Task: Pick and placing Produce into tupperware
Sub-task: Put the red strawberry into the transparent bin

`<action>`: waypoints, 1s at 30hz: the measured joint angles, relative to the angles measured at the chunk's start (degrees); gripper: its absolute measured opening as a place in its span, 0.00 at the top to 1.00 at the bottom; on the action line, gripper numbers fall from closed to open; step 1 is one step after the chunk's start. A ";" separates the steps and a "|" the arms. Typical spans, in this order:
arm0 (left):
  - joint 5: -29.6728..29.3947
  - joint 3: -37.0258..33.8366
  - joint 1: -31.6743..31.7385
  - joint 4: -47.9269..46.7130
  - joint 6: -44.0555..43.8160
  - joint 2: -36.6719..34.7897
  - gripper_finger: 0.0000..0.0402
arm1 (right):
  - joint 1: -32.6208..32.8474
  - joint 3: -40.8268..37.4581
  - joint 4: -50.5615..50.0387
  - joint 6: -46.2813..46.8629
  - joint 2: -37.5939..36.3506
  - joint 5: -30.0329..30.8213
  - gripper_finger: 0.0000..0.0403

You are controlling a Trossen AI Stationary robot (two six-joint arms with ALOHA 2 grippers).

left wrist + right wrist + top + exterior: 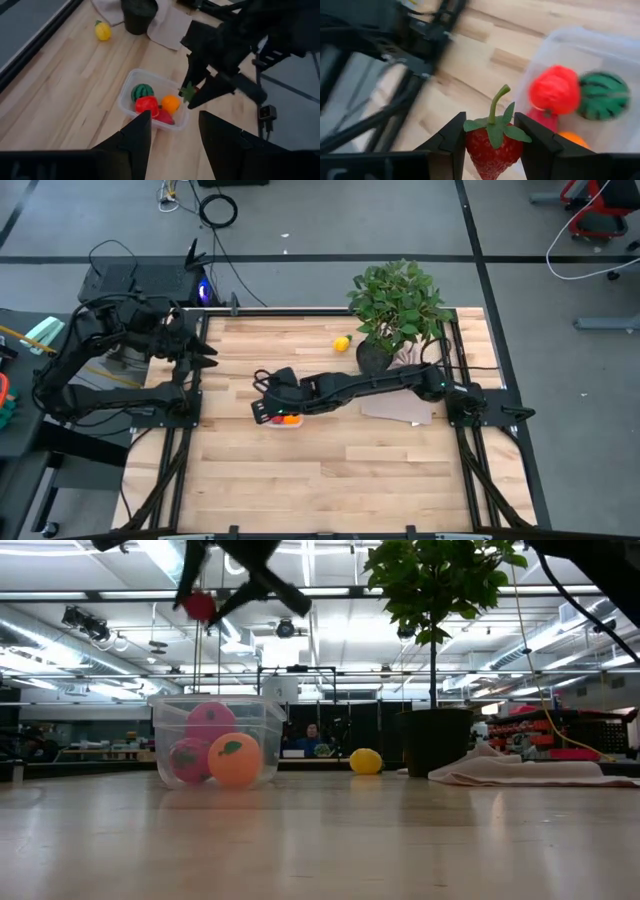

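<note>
The clear tupperware (pixel 287 420) stands on the table's middle and holds a toy watermelon (pixel 142 92), a red fruit (pixel 146 105) and an orange (pixel 171 103). My right gripper (pixel 492 142) hovers over the tupperware's (pixel 215 745) left end, shut on a red toy strawberry (pixel 491 150). A yellow lemon (pixel 342 342) lies on the table toward the far edge. My left gripper (pixel 172 132) waits open at the table's left edge, touching nothing. My right gripper pinches the strawberry between its two fingers (pixel 451 145), one on each side of the red body (pixel 487 155). The green leaves and stalk (pixel 496 107) stick out past the fingertips. The fingers slant down from above, and the strawberry (pixel 200 606) is lifted clear, high above the tupperware.
A potted plant (pixel 395 310) stands at the far right, with a beige cloth (pixel 400 408) lying beside its pot. The right arm (pixel 380 385) stretches across the table's middle. Bare wood lies toward the near edge (pixel 330 490).
</note>
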 joint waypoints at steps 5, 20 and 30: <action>-2.06 0.00 -0.07 -1.18 0.06 0.04 0.57 | -0.51 -0.16 -1.15 2.75 1.43 1.19 0.64; -3.37 -0.02 -0.06 -5.12 1.55 0.00 0.57 | -2.79 -0.16 -8.50 9.05 1.58 -0.42 0.64; -3.36 -0.02 -0.06 -5.08 1.61 0.00 0.57 | -2.75 -0.16 -11.14 11.81 1.58 -1.08 0.64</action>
